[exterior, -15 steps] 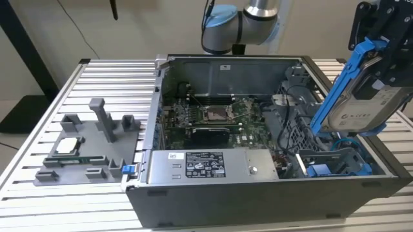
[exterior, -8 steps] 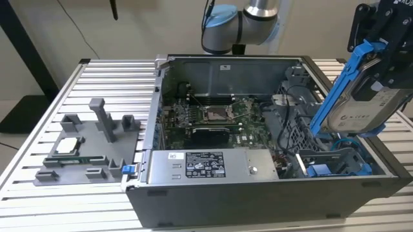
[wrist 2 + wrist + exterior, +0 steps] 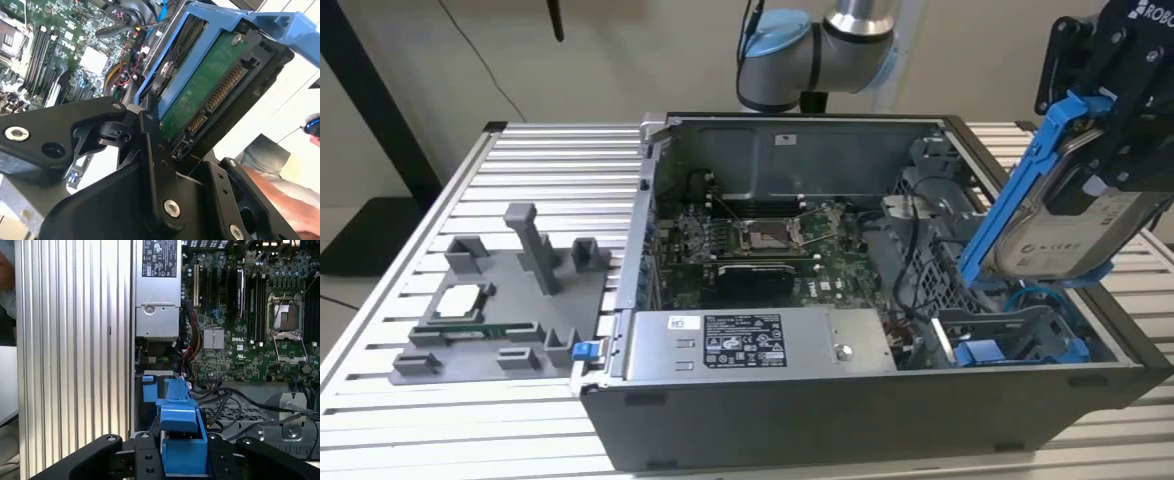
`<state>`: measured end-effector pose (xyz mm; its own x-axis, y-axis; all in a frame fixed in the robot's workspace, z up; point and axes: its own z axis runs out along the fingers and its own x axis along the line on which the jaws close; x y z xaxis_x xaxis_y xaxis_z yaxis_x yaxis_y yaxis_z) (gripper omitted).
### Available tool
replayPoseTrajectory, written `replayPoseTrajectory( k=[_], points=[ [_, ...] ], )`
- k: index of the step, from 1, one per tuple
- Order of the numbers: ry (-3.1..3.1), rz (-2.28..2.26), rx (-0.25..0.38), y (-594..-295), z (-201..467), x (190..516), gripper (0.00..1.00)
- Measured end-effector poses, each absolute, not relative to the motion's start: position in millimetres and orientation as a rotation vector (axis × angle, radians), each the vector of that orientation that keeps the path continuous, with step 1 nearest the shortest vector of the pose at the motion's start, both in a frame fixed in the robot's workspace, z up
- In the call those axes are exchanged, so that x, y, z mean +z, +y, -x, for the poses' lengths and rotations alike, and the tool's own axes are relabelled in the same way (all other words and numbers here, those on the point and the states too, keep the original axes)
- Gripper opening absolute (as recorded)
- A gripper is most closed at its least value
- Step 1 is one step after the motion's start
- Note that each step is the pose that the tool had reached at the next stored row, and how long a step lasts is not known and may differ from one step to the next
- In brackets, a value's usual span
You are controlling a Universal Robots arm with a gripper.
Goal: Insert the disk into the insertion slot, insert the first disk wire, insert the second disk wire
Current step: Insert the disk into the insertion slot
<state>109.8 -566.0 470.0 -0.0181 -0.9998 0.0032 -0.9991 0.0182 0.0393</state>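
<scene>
The disk (image 3: 1067,215), silver-grey with a white label in a bright blue carrier frame, hangs tilted and nearly on edge above the case's corner at the exterior view's right. My black gripper (image 3: 1107,160) is shut on it from above. The second wrist view shows the disk's green circuit board and connectors (image 3: 210,95), with a black finger (image 3: 152,150) against the frame's edge. In the first wrist view the blue carrier (image 3: 182,440) sits between the gripper's arms. The insertion slot (image 3: 1014,335), a grey cage with blue fittings, lies right below the disk. A blue wire (image 3: 1034,295) curls beside it.
The open computer case (image 3: 854,400) holds a motherboard (image 3: 761,240) and a grey power supply box (image 3: 747,340) along its near wall. A grey fixture with a chip (image 3: 494,300) stands on the ribbed table at the exterior view's left. A person's arm (image 3: 280,190) shows beyond the gripper.
</scene>
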Motion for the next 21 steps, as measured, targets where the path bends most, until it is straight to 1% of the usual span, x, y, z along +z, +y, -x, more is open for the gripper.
replayPoseTrajectory(
  k=[21],
  points=[
    [-2.220,-2.180,-0.040,-566.8,-109.8,460.2,0.00]
  ],
)
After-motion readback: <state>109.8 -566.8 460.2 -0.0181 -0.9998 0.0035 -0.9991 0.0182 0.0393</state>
